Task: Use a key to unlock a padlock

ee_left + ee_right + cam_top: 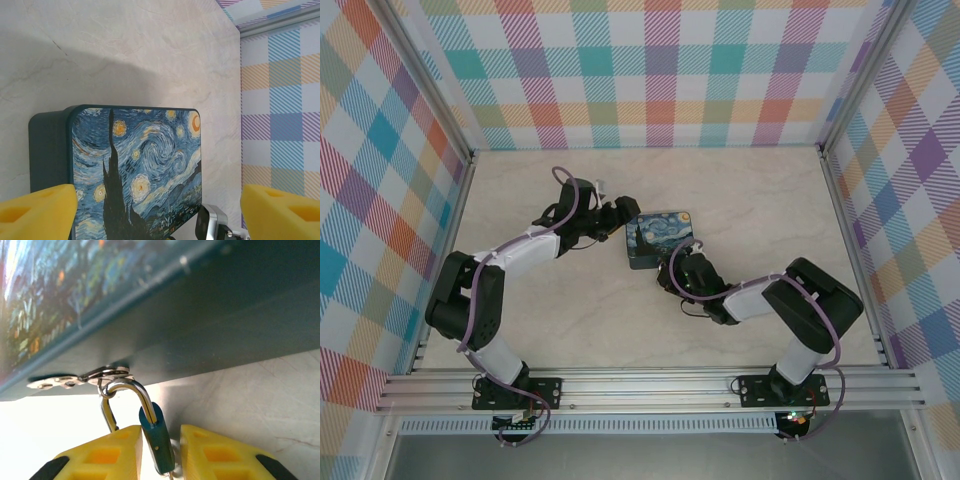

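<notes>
The right gripper (160,432) is reaching up to the near side of the tin (660,232), which is sitting mid-table (570,330) with its swirling night-sky lid facing up. On the right wrist camera the teal padlock (157,442) is hanging edge-on from a small metal hasp (107,374) on the tin's dark side wall (210,315), its silver shackle (132,387) looping through the hasp. The padlock body is sitting between the two yellow fingers (105,455), which are drawn in close on either side. Neither finger is pressing on it and a gap is showing on both sides, so the claw is not pinching it. From above, the right gripper (672,272) is lying at the tin's near edge, while the left gripper (620,215) is resting just beside the tin's left side. On the left wrist camera the left gripper (159,200) is holding its yellow fingers (37,210) spread wide, gripping nothing, with the painted tin (140,150) lying ahead of them on the pale marbled table (125,50). Plaid walls (650,70) are enclosing the workspace.
</notes>
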